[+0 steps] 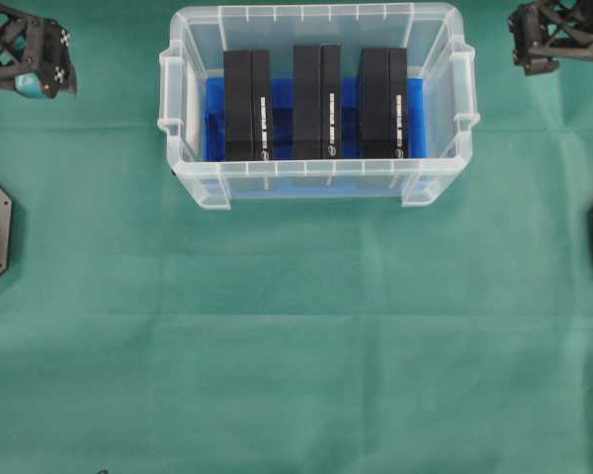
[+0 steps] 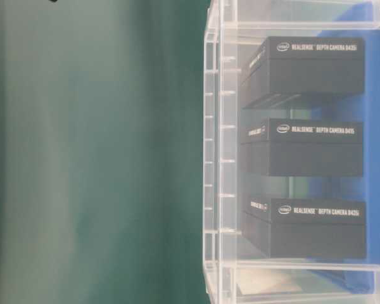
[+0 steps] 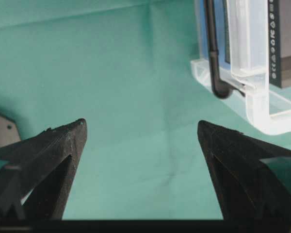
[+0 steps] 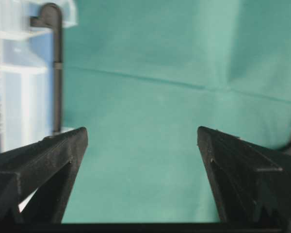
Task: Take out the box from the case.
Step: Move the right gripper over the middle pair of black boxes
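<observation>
Overhead: case (image 1: 316, 183) sits at the top centre of the green cloth (image 1: 296, 336), long side across the view, blue liner (image 1: 348, 99) on its floor. Three black boxes stand in it side by side: left box (image 1: 248, 105), middle box (image 1: 316, 101), right box (image 1: 382, 103), gaps between them, white lettering along their near ends. Left gripper (image 1: 42, 71) is at the top-left corner, well clear of the case; right gripper (image 1: 549, 38) at the top-right corner, also apart from it. Neither holds anything.

Table-level: view is rotated, case wall (image 2: 218, 158) runs vertically down the right half. Same three boxes seen through the clear plastic, stacked top to bottom in the picture, each labelled "RealSense Depth Camera". Green cloth fills the left half. No gripper in this view.

Left wrist: left gripper (image 3: 141, 127) jaws spread wide, only cloth between the fingertips (image 3: 72, 132). Case corner at upper right, a black cable (image 3: 214, 53) running along its outside, edge of one box visible behind the wall.

Right wrist: right gripper (image 4: 141, 133) jaws wide too, nothing between them. Case edge at upper left, slightly blurred, with a black cable (image 4: 57, 73) running down its side.
</observation>
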Controlling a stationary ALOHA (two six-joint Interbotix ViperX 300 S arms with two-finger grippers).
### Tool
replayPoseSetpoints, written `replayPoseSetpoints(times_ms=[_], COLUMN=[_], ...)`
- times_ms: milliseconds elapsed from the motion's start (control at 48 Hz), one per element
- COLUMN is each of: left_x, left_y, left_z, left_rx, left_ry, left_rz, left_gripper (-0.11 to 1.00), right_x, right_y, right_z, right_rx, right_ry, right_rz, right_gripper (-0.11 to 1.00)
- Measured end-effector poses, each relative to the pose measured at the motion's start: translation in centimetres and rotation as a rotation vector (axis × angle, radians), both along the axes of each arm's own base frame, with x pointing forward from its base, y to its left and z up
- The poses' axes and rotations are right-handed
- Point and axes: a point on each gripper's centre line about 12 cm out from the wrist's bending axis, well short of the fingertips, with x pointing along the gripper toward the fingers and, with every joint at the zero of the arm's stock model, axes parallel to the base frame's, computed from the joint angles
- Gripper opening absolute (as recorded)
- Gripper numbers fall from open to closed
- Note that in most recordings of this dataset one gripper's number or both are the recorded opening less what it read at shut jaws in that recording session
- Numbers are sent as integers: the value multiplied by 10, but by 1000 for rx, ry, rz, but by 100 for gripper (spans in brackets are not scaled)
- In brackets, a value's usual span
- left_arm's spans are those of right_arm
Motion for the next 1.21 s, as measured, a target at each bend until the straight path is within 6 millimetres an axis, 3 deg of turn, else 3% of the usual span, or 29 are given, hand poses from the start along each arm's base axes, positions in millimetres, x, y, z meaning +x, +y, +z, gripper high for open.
replayPoseSetpoints(times_ms=[625,1208], left_x=[-2,-4], left_y=[0,-1], left_z=[-1,-1], left_rx=[-9,-16], left_ry=[16,35], left_rz=[19,19], left_gripper=[95,95], right_x=[53,129], right_y=[4,8], right_z=[-2,-5], right_rx=[19,28], right_ry=[-36,-56], right_rz=[42,28], right_gripper=[95,95])
